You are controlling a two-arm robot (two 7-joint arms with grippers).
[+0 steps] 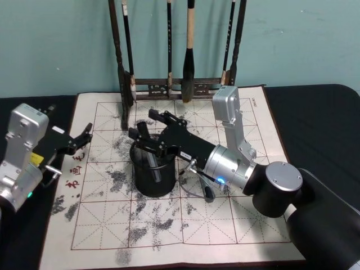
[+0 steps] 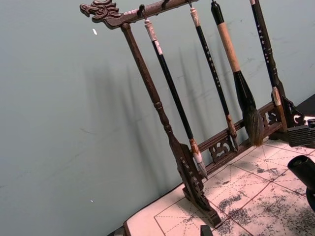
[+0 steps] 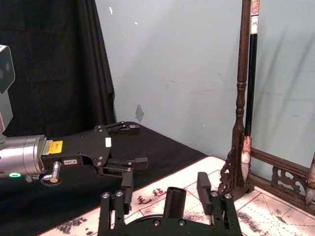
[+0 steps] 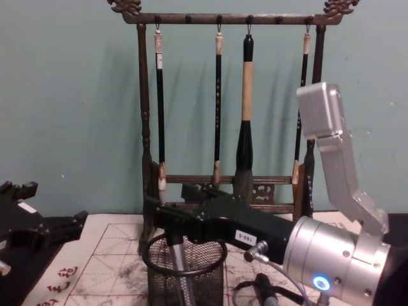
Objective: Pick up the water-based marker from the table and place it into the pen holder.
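The pen holder (image 1: 153, 171), a short black mesh cup, stands on the ink-stained gridded mat (image 1: 236, 225) of the table. My right gripper (image 1: 151, 138) hovers directly over its mouth, fingers open. In the right wrist view the dark top of the water-based marker (image 3: 174, 201) stands between the fingers (image 3: 204, 186) with a gap on each side. From the chest view its grey shaft (image 4: 180, 264) leans inside the pen holder (image 4: 207, 274), below the right gripper (image 4: 191, 220). My left gripper (image 1: 87, 139) is open and idle near the mat's left edge.
A tall dark wooden brush rack (image 1: 180, 84) with several hanging brushes stands at the mat's back edge, just behind the pen holder. My right arm's silver forearm (image 1: 230, 163) crosses the mat's middle. A dark cable (image 1: 208, 191) hangs under it.
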